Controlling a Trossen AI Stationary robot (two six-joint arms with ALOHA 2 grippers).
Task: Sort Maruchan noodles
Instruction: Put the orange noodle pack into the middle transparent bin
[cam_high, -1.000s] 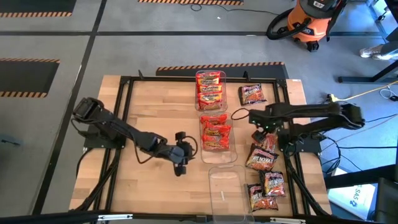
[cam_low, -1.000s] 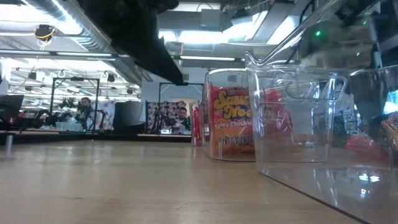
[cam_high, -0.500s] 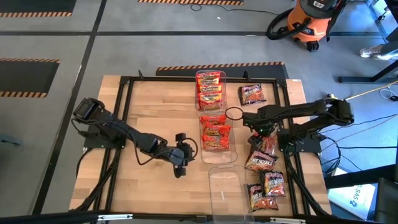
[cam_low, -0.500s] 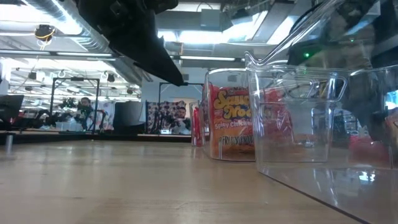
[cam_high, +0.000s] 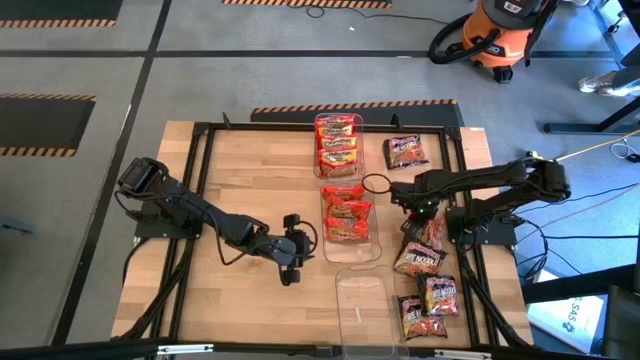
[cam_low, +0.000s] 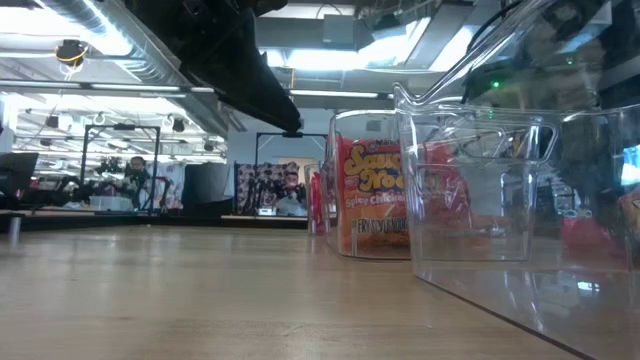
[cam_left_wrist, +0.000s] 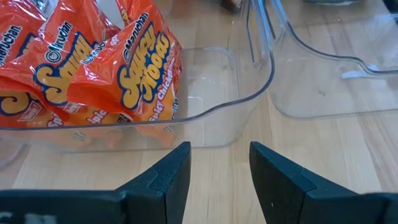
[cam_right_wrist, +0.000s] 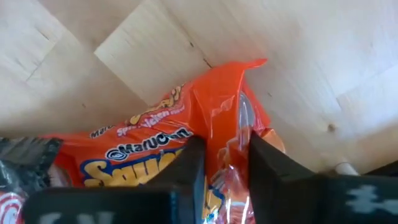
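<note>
Your right gripper (cam_right_wrist: 221, 163) pinches an orange packet (cam_right_wrist: 186, 124) at the table's (cam_high: 240, 170) right edge, beside the dark packets (cam_high: 422, 258). Left gripper (cam_left_wrist: 214, 171) spread, empty, just short of the middle bin (cam_left_wrist: 205, 118); bare wood around it.

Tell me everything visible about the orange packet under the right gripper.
The orange noodle packet is crinkly, glossy plastic with yellow lettering and a Maruchan logo. It lies on the wooden table, one corner pointing away, beside a dark packet. The right gripper has its fingers pinched on the wrapper's raised fold.
</note>
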